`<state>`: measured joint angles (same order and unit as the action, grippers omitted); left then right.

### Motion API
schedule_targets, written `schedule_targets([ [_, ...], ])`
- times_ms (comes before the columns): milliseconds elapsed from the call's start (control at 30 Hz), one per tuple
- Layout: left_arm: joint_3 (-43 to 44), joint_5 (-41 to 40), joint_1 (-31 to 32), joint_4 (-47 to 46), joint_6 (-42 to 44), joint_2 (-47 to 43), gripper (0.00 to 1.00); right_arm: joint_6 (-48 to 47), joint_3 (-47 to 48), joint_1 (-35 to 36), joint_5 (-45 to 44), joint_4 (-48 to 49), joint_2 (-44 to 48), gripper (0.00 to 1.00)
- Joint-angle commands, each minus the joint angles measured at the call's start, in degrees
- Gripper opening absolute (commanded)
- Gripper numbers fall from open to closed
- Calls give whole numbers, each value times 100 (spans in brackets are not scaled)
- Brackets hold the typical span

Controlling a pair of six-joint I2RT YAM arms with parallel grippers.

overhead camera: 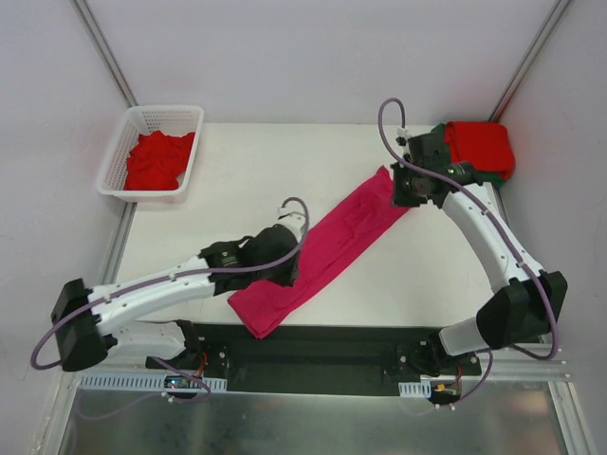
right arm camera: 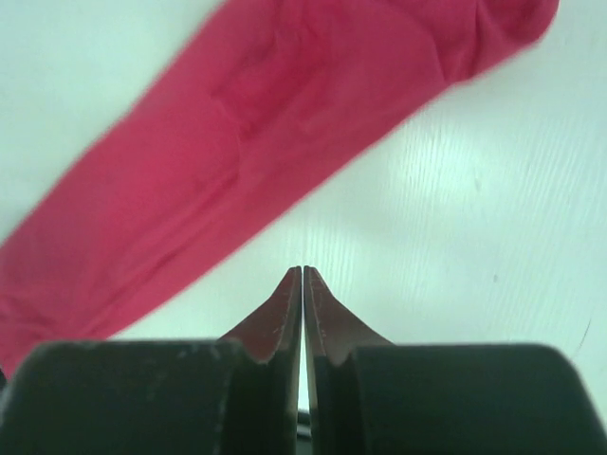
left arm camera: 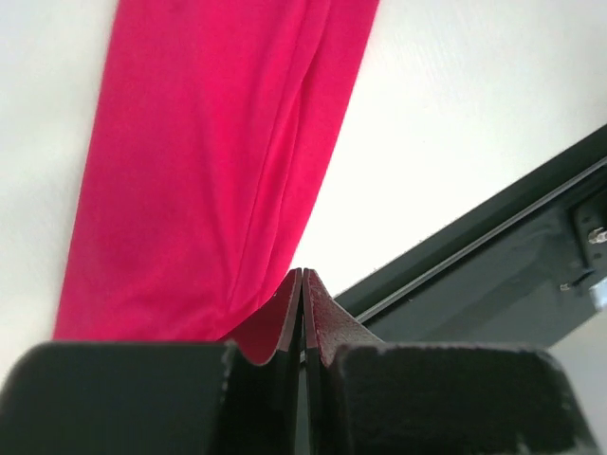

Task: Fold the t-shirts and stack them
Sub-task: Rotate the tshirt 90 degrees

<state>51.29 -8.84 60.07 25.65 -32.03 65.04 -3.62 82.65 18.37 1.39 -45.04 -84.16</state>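
Magenta cloth of the pink shirt (left arm camera: 190,171) fills much of the left wrist view. It is cut off at the top and hidden below behind the left gripper (left arm camera: 303,277). That gripper's fingers are pressed flat together with their tips at the cloth's edge; whether a fold is pinched between them cannot be told.

From above, the shirt lies as a long folded strip slanting across the table (overhead camera: 237,171), from the near edge up toward the right gripper (right arm camera: 303,275). The left arm covers part of its left side. The right gripper is also closed, with only a hair-thin slit between the fingers, and it grasps nothing. It is over bare table just beside the strip. Its own view is blurred, so seams are hard to make out.

At the far right corner a folded red stack (overhead camera: 481,144) sits on a green shirt (overhead camera: 500,177), of which only a sliver shows. The right wrist hides the stack's left edge, and the number of layers is unclear. The basket (overhead camera: 166,112) at the far left holds crumpled red shirts (overhead camera: 156,159), count unclear.

The table is white and matt, with a black rail (overhead camera: 313,346) along its near edge. Pale walls (overhead camera: 303,57) stand around it, with metal posts (overhead camera: 100,47) at the far corners.
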Motion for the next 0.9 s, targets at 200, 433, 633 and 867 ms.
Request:
schedule_targets([
  [200, 2595, 1780, -92, -1483, 2297, 3136, 0, 950, -1848, 79, -928, 30, 2340, 3],
  [433, 4203, 2799, -918, -1695, 2385, 4701, 0, 1197, -2253, 70, -1273, -593, 3396, 4],
  [633, 5504, 3055, -1331, -1598, 2535, 5843, 0, 1267, -2420, 79, -1361, -946, 3775, 4],
  [867, 6094, 3213, -1463, -1458, 2509, 6600, 0, 1302, -2482, 70, -1343, -981, 3784, 4],
])
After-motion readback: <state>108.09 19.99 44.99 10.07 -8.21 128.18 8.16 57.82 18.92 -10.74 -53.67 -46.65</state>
